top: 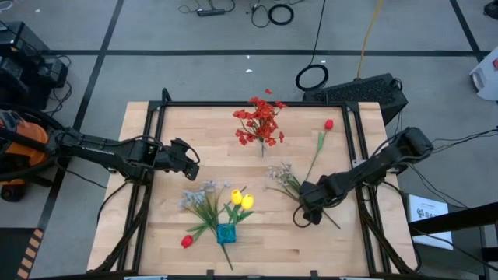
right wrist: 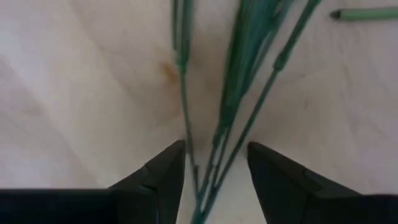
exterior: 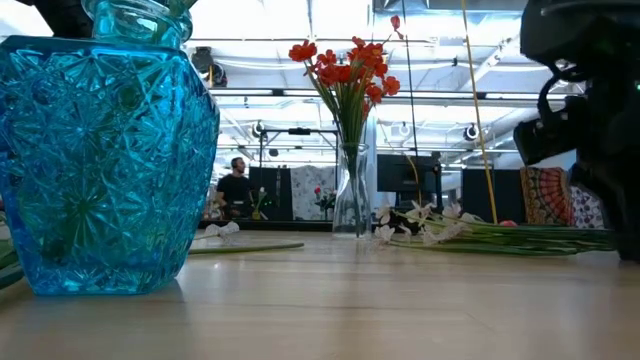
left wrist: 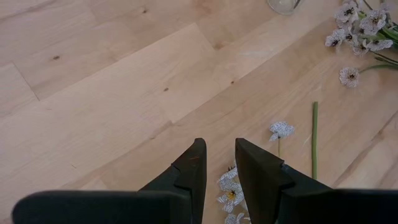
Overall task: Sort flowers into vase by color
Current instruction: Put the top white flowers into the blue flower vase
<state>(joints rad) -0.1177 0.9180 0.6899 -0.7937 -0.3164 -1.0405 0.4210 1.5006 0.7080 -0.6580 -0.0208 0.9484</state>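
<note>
While red sprays point(top: 259, 120) fill the clear vase point(exterior: 351, 195), we see the right claw point(top: 309, 208) spread around pale-spray stems point(right wrist: 233, 93) on the desk point(top: 194, 124); the left claw point(top: 192, 162) waits parted; a red bud point(top: 328, 124) remains.

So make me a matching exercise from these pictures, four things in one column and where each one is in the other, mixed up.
Things:
1. red spray flowers
2. yellow tulip buds
3. single red bud
4. right end effector

Places:
A. lying on the table near the far right corner
B. standing in the clear glass vase
C. over the stems of the pale spray, fingers open on either side of them
D. standing in the blue glass vase

Pairs: 1-B, 2-D, 3-A, 4-C
</note>
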